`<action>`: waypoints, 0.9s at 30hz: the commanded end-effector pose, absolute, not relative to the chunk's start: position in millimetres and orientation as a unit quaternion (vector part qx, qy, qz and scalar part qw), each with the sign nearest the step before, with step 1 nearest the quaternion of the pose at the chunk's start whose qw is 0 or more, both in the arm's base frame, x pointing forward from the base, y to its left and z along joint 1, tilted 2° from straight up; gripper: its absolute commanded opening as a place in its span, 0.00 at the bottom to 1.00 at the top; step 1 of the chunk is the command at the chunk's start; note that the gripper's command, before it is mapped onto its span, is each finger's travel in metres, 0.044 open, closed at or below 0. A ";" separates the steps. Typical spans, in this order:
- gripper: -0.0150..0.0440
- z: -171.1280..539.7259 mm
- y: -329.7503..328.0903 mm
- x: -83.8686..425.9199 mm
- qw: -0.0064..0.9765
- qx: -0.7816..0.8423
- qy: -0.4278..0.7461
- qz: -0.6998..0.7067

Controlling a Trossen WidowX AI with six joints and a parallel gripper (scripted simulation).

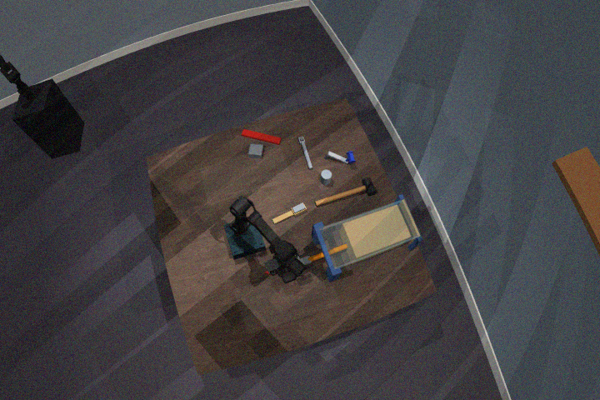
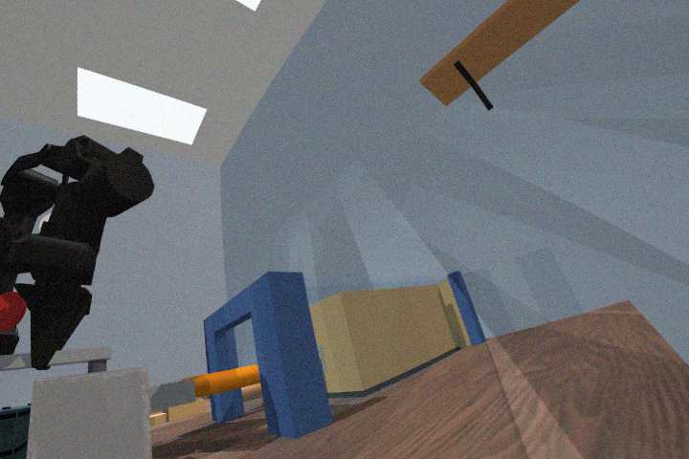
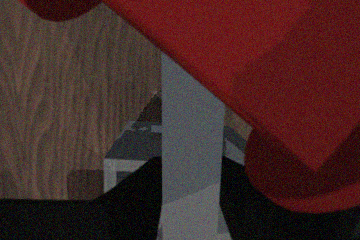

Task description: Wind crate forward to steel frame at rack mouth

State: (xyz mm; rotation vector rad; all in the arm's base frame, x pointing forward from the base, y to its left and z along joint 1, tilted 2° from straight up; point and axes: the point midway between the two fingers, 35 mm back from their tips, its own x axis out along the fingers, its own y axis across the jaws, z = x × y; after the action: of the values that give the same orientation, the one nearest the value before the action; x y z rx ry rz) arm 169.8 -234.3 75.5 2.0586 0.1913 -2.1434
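Note:
My gripper (image 2: 40, 363) (image 3: 188, 165) is shut on the grey bar of the winch handle (image 2: 77, 356) (image 3: 193, 125); its red knob (image 2: 1, 309) (image 3: 288, 60) is beside the fingers. The bar looks about level above the pale winch block (image 2: 90, 414). A short stub at its far end points down at the block's top; how deep the key sits is hidden. An orange strap (image 1: 329, 252) (image 2: 229, 380) runs from the winch through the blue mouth frame (image 1: 317, 236) (image 2: 285, 351) to the tan crate (image 1: 378, 231) (image 2: 399, 340). The crate looks flat, its front set back from the frame.
A black-headed hammer (image 1: 341, 195) and a brush (image 1: 284, 216) lie beside the cubby. Farther back are a grey cup (image 1: 326, 177), a wrench (image 1: 306, 154), a blue-headed tool (image 1: 351, 157), a red bar (image 1: 261, 137) and a grey block (image 1: 256, 151).

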 end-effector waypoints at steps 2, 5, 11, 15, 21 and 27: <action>0.25 74.0 -230.7 169.6 0.054 0.692 0.041 -0.719; 0.25 73.9 -229.8 169.5 0.046 0.693 0.033 -0.719; 0.25 73.5 -226.5 169.3 0.019 0.694 0.009 -0.720; 0.25 73.4 -226.3 169.3 0.017 0.694 0.008 -0.720; 0.25 72.8 -222.8 169.4 -0.013 0.694 -0.018 -0.719; 0.25 70.7 -222.7 169.6 -0.015 0.694 -0.020 -0.720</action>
State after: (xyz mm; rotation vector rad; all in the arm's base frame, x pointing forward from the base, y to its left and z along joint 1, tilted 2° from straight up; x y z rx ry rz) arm 169.1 -223.2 72.3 2.1935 -0.0562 -2.2799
